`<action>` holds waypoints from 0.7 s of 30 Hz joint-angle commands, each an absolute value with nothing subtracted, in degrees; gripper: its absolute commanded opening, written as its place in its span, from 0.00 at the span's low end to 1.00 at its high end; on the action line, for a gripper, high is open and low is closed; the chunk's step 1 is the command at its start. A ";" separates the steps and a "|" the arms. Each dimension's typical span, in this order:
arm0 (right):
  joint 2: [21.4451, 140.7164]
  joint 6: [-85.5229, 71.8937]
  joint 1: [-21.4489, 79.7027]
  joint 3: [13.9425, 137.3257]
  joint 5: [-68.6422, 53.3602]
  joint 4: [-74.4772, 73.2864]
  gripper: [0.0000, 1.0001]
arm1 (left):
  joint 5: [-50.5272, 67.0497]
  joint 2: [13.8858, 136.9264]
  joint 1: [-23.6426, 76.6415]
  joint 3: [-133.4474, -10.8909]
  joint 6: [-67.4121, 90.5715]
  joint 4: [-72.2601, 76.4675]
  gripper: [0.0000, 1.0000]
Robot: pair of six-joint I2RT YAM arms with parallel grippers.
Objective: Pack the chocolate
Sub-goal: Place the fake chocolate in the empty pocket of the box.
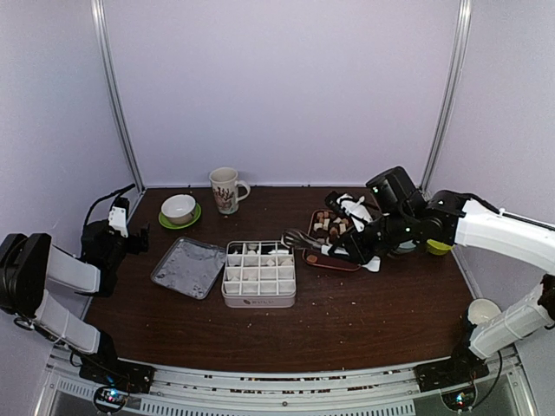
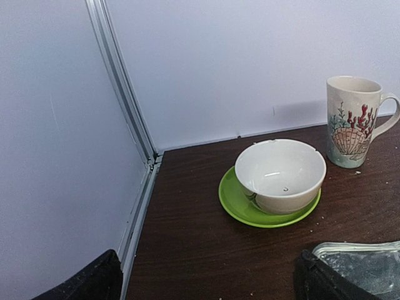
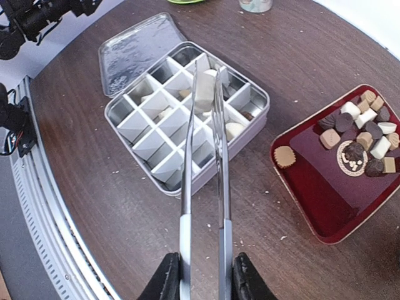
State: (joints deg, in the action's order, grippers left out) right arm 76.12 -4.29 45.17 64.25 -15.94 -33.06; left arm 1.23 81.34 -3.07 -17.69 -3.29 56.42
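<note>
Now right claw [image 3: 206,275] pinches tongs [image 3: 187,187] above tin [image 3: 250,122]; left claw [image 2: 203,284] seemingly spread, near bowl [image 2: 281,175].

Soft even light, sharp views

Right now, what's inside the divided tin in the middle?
A few white and cream chocolates sit in some cells of the tin; most others look empty. The tongs in the right gripper cover parts of the middle cells.

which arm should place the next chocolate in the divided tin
Right. The right gripper holds metal tongs, a white chocolate piece between their tips over the divided silver tin; the left gripper sits far off by the white ceramic bowl.
</note>
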 commanded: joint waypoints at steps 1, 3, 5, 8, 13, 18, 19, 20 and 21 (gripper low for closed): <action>73.95 -3.10 47.01 63.11 -20.18 -30.14 0.17 | 1.02 81.54 -3.51 -18.81 -2.74 58.03 0.98; 73.69 -3.14 47.64 62.90 -20.55 -30.12 0.17 | 0.95 81.53 -3.47 -18.81 -2.77 58.06 0.98; 73.38 -3.48 48.15 61.89 -20.84 -29.18 0.17 | 0.96 81.49 -3.51 -18.81 -2.78 58.07 0.98; 73.58 -4.06 48.79 61.09 -21.18 -28.58 0.17 | 1.01 81.52 -3.50 -18.81 -2.79 58.05 0.98; 73.45 -4.69 49.82 59.57 -20.47 -27.94 0.17 | 0.93 81.48 -3.51 -18.81 -2.72 58.09 0.98; 72.90 -5.63 50.51 58.03 -19.95 -26.45 0.17 | 0.98 81.54 -3.51 -18.81 -2.81 58.07 0.98; 73.06 -5.81 50.68 58.05 -19.95 -26.23 0.17 | 1.02 81.49 -3.52 -18.81 -2.79 58.09 0.98; 73.30 -5.95 50.98 58.09 -19.95 -25.92 0.17 | 0.97 81.53 -3.50 -18.81 -2.77 58.10 0.98; 73.63 -6.03 51.35 58.12 -19.95 -25.62 0.17 | 1.01 81.48 -3.51 -18.81 -2.72 58.10 0.98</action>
